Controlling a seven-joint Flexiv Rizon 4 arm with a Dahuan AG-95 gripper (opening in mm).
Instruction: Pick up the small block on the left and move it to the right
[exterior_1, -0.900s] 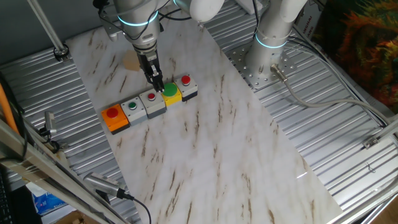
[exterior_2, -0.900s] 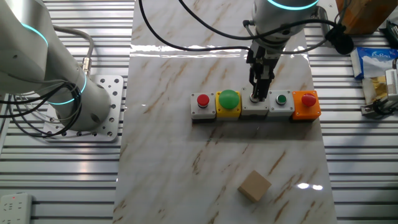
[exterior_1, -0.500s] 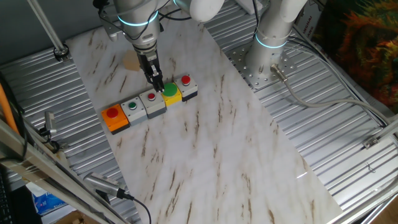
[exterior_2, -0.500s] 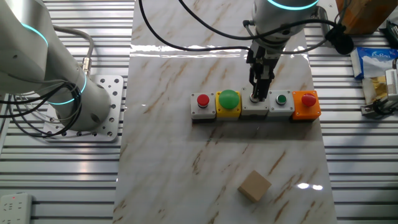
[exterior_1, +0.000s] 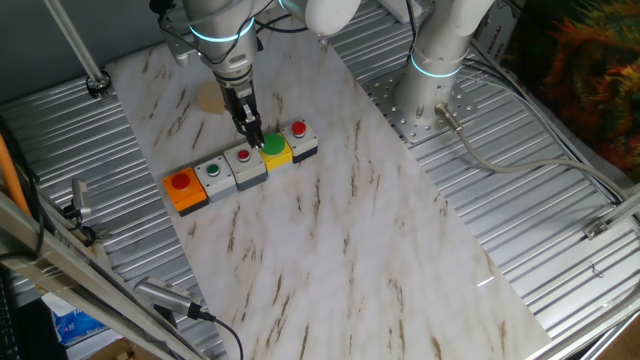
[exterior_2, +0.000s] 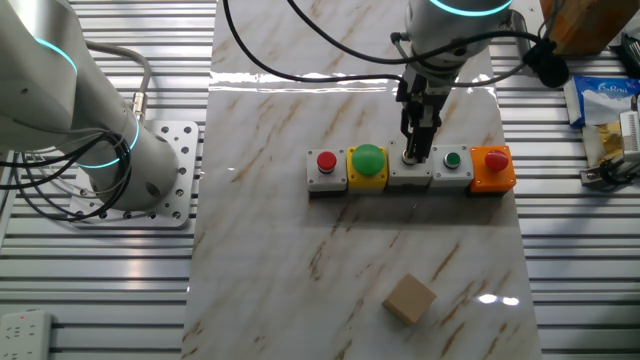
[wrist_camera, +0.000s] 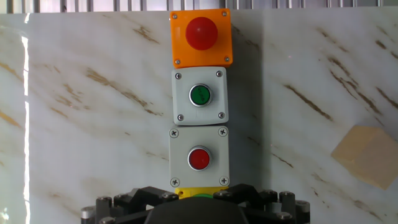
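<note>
Hovering over the row of button boxes, jaws' spread impossible to tell.

Hanging above the grey box with the red button, the gripper pointing down with its fingertips well above the box top, between the yellow box with the green dome and the grey green-button box. Resting untouched on the marble counter, the tan wooden cube, sitting well apart at about 6 o'clock from the row; showing at 4 o'clock in the hand view.
</note>
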